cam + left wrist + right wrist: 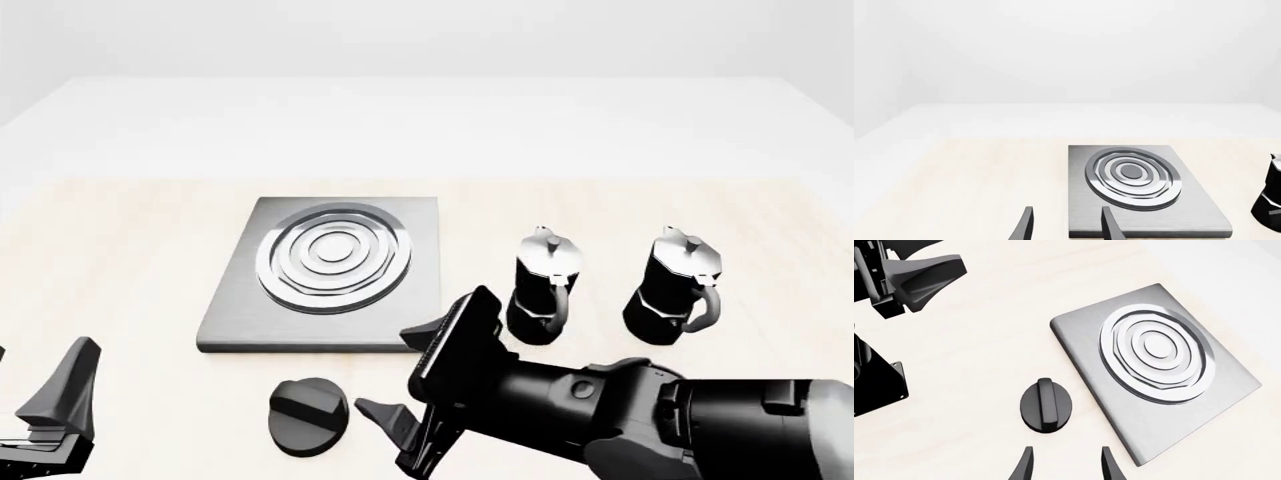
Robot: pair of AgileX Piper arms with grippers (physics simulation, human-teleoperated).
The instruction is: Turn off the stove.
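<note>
Lying near right pincer [403,378], knob [308,414] untouched

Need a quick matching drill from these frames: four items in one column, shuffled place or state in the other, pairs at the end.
Items
1. stove
2. knob
3. moka pots
4. right end effector

Place or state
A. open, pointing at the knob from its right
B. on the table just in front of the slab's near edge
C. side by side, right of the slab
D. flat grey slab with a ring burner

Pairs: 1-D, 2-B, 3-C, 4-A
</note>
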